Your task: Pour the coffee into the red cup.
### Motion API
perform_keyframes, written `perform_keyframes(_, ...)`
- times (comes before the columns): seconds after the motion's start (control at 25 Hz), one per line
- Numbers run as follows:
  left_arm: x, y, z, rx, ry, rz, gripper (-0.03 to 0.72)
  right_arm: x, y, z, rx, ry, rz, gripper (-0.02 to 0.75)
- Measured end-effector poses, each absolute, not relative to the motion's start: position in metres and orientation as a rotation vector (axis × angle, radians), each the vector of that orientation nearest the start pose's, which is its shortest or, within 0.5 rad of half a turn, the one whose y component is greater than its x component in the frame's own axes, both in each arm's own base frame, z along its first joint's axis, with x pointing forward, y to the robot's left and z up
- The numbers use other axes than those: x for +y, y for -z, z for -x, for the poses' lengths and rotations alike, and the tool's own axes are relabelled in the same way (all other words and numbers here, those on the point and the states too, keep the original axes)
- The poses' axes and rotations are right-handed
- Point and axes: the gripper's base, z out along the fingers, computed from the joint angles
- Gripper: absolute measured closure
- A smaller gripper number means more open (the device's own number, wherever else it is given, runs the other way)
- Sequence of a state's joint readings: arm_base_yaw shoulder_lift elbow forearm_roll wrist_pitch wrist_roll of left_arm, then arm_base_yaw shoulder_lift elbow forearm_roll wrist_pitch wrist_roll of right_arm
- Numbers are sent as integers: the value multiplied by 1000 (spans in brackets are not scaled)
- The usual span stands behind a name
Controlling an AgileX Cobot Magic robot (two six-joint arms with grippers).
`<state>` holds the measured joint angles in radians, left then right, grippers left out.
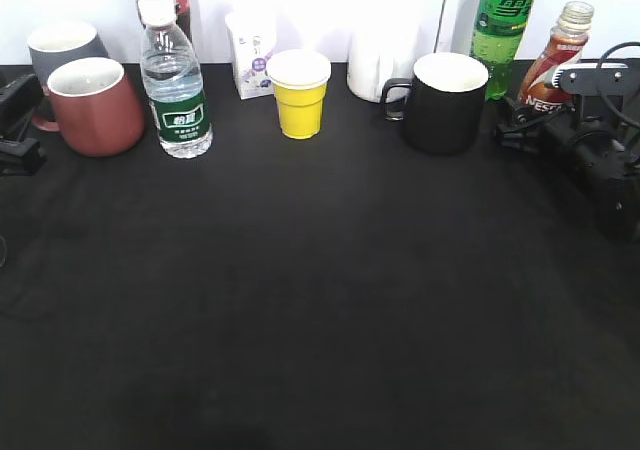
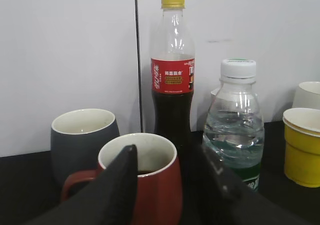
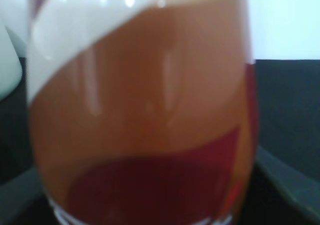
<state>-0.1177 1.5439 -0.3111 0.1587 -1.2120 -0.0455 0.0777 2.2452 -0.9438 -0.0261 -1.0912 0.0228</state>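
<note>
At the far left of the black table [image 1: 300,300], the left gripper [image 2: 167,185] is held up beside the red cup [image 1: 97,105], which stands just in front of a grey cup [image 1: 62,44]. In the left wrist view its two dark fingers [image 2: 119,185] are spread apart with the cup between and just beyond them; they grip nothing, and whether they touch the cup's wall cannot be told. Right of the cup stands a clear water bottle [image 1: 176,85] with a green label, a red-labelled cola bottle [image 2: 172,85] behind it. Further right come a small white carton [image 1: 251,55], a yellow cup [image 1: 299,93], a white jug [image 1: 381,65] and a black mug [image 1: 444,100]. A green soda bottle [image 1: 505,25] stands at the back. At the far right the coffee [image 1: 555,70] stands upright, its cap on, with the right gripper [image 1: 530,120] at its base. In the right wrist view the bottle's label fills the picture, a finger edge on each side; whether the fingers press it cannot be told.
</note>
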Motion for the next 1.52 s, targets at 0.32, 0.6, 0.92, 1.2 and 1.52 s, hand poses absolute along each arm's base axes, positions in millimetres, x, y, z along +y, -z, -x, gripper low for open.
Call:
perform_keyframes(0.32,-42,-192,-241,1497,200,-221,389,33,-80,-375,1756,-92,94,131)
perform_keyframes(0.6,-43,-192,-241,1497,205,-220,389,28,-96,-322,1781,-98,59,142)
perform_keyframes(0.92,-38,-256,-245,1739,87,-245,389,33,-194,-308,1877,-100,194,157)
perform_keyframes(1.2,-43,-246,-199,2397,141,-170,389,21,-209,-264,2306,-36,57,162)
perform_keyframes(1.52,-27,-301,-122,2556,124,-194,357,63,-255,-217,2687,-103,244,221)
